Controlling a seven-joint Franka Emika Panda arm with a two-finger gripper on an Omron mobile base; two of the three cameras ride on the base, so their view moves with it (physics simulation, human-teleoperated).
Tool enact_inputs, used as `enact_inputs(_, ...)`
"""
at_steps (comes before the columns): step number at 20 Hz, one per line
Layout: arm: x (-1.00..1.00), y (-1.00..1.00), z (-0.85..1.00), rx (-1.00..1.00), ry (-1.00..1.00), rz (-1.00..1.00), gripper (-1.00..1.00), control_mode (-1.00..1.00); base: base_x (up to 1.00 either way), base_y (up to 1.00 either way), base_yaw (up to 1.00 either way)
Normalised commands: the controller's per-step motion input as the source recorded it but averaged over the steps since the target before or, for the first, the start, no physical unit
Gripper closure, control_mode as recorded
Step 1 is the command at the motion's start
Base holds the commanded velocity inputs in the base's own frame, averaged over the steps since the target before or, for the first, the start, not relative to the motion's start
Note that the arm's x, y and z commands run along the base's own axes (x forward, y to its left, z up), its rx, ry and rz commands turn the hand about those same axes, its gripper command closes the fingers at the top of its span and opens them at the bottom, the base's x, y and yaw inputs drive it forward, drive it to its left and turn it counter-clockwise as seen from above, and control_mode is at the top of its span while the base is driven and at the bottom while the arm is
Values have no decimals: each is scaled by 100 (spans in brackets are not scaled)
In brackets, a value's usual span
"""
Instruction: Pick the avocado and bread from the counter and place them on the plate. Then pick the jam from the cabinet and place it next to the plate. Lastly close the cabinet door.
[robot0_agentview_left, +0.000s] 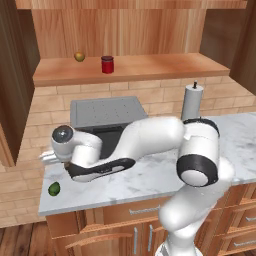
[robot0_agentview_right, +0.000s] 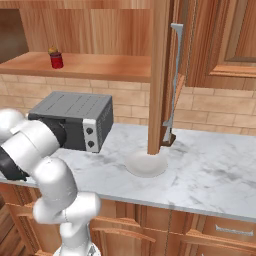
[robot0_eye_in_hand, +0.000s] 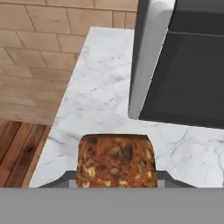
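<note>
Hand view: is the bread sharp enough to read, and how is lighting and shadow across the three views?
Hand view: the bread shows crisp seeds and the counter is evenly lit. Left base view: soft, with a faint shadow under the arm near the avocado. Right base view: soft, no glare, and the plate is pale against the marble.

Avocado lies on the counter just below the gripper; jam stands on the cabinet shelf well above.
</note>
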Motion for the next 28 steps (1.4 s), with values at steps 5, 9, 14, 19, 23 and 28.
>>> enact_inputs(5, -33, -54, 51, 12, 0, -11, 100, -100, 0, 0, 0)
enact_inputs(9, -29, -58, 48, 13, 0, -20, 100, -100, 0, 0, 0)
enact_inputs(14, -33, -66, 42, 13, 0, -28, 100, -100, 0, 0, 0)
enact_inputs(19, -31, -70, 31, 12, 3, -35, 100, -100, 0, 0, 0)
enact_inputs(23, -30, -69, 29, 13, 2, -32, 100, -100, 0, 0, 0)
enact_inputs(28, -27, -66, 30, 12, 4, -30, 100, -100, 0, 0, 0)
